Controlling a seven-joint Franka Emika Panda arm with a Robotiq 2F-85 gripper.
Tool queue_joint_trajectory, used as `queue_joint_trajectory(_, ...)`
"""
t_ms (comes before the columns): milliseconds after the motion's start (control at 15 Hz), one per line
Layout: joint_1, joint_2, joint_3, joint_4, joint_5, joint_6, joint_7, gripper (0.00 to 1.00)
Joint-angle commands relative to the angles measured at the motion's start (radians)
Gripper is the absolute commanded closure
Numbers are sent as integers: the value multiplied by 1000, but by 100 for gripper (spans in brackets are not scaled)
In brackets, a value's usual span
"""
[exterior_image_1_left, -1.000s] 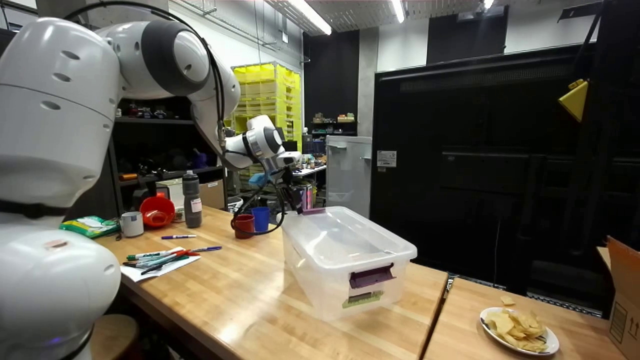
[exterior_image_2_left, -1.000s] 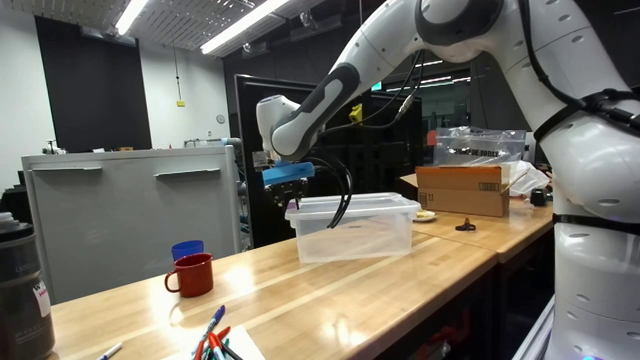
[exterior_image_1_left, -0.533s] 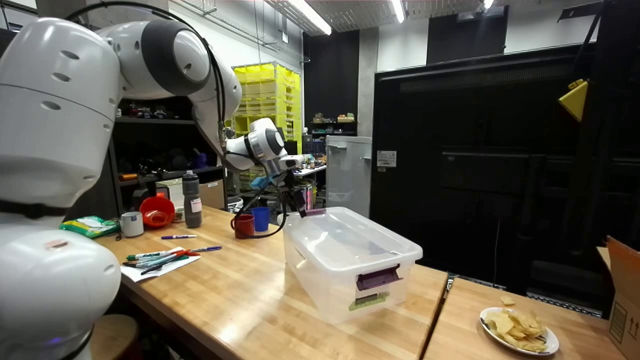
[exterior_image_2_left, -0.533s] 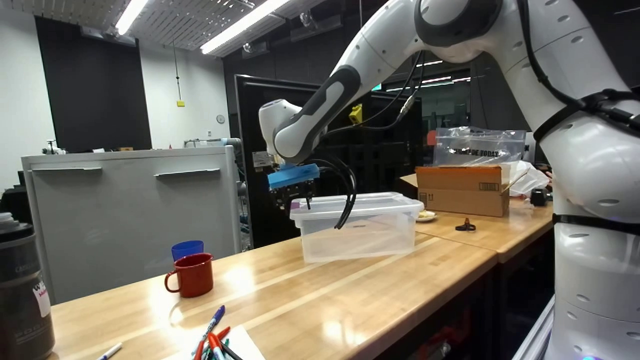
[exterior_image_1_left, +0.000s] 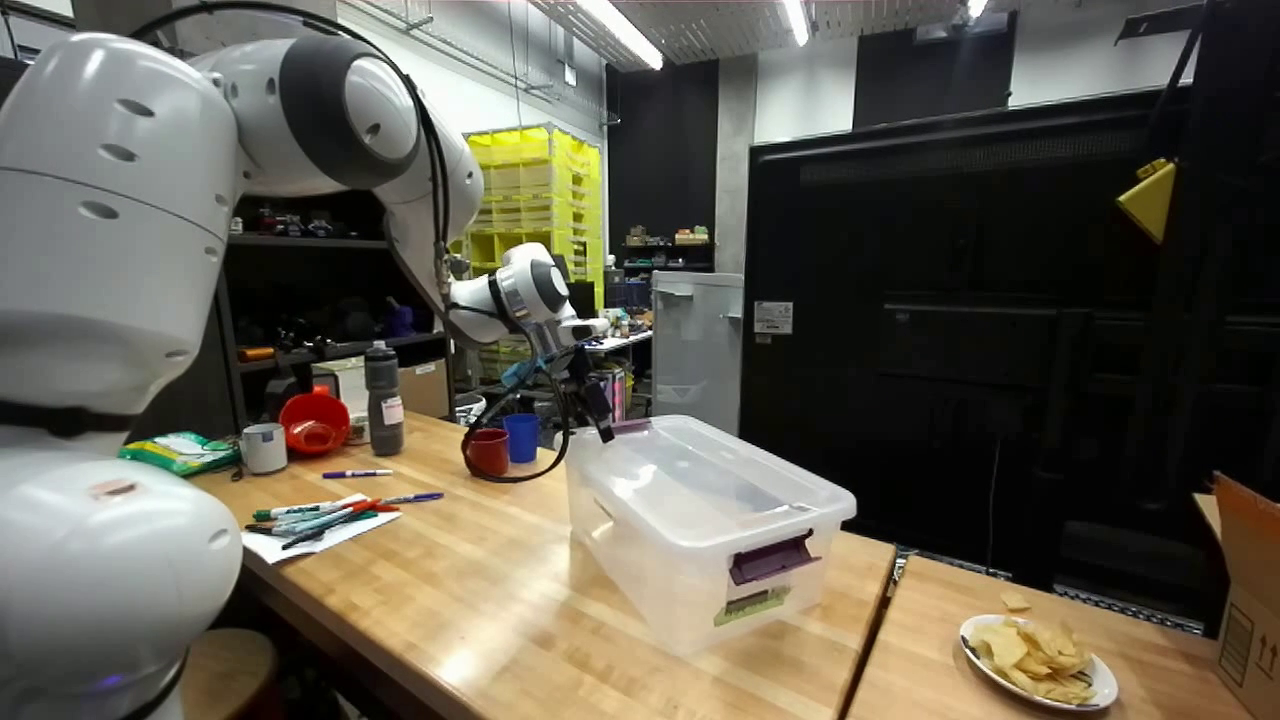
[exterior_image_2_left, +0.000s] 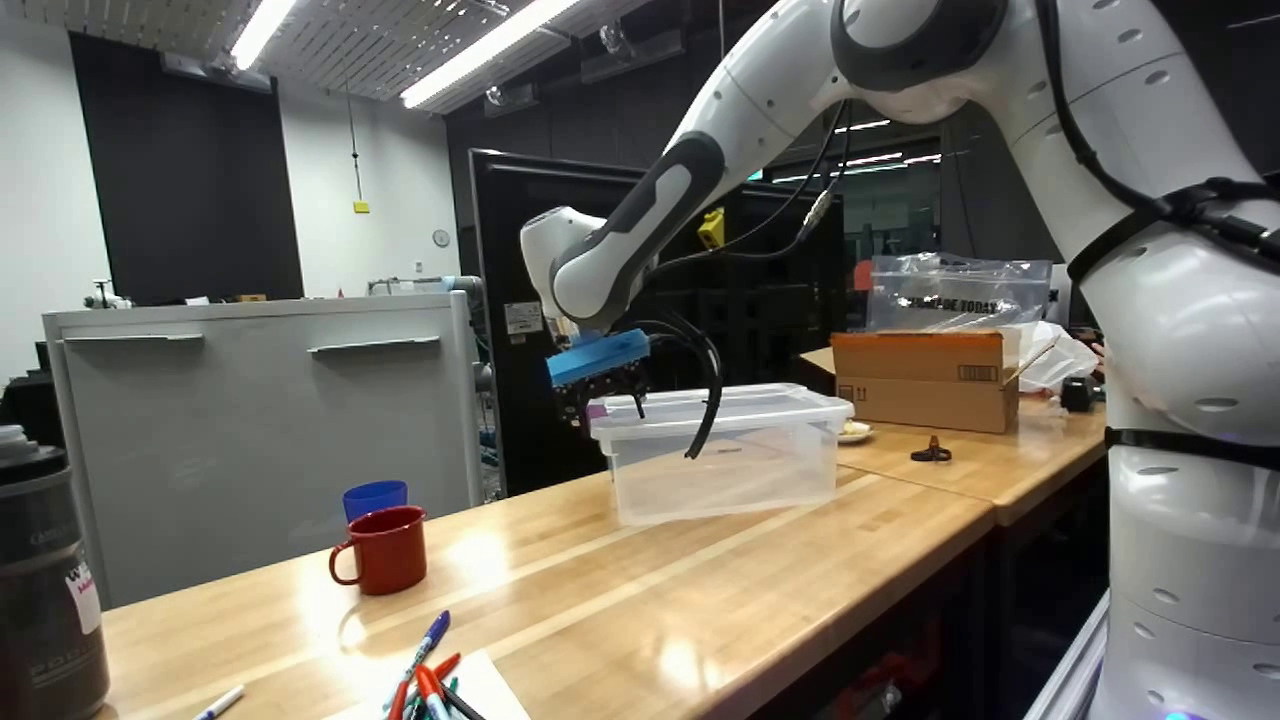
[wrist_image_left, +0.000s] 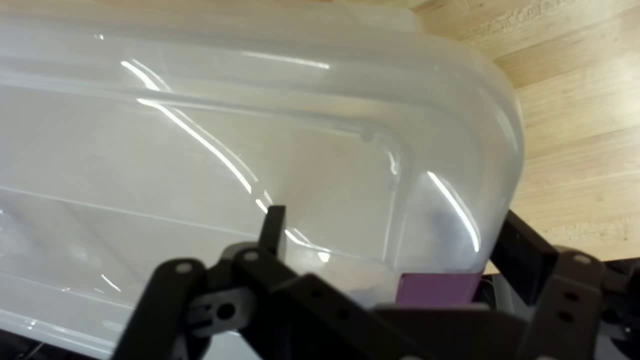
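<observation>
The clear plastic box (exterior_image_1_left: 708, 535) sits on the tabletop (exterior_image_2_left: 600, 625), one short end beneath my end effector (wrist_image_left: 392, 212). In an exterior view its long axis slants from that end, at the upper left, down to the nearer short end at the lower right, where a purple latch (exterior_image_1_left: 768, 560) faces the camera above a green label (exterior_image_1_left: 752, 606). In an exterior view the long side wall (exterior_image_2_left: 730, 475) lies almost crosswise, its base rising slightly toward the right. From my wrist, the lid (wrist_image_left: 320, 165) stretches away to the left, with its rounded corner at the right.

The box is milky, see-through plastic, its walls narrowing toward the base. The lid looks smooth, with a ridged border around a flat panel, and it throws back bright, curved streaks of light. A second purple latch (wrist_image_left: 437, 290) sits at the edge of the end under me. The tabletop is pale, striped wood with a polished sheen.

My end effector is spread wide and grips nothing. One of its dark fingers (wrist_image_left: 272, 230) reaches over the lid and the other stands just outside the end rim, so the box's edge lies between them; whether either touches it, I cannot tell. A red mug (exterior_image_2_left: 390, 552) and a blue cup (exterior_image_2_left: 374, 498) stand well apart from the box.
</observation>
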Motion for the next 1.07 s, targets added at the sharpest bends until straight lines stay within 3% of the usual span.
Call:
queue_joint_trajectory(0, 16, -56, -3, -53, -24, -37, 21, 0)
queue_joint_trajectory(600, 42, -56, 19, 5, -85, -80, 10, 0)
queue_joint_trajectory(1000, 50, 0, 31, 103, -111, -110, -11, 0)
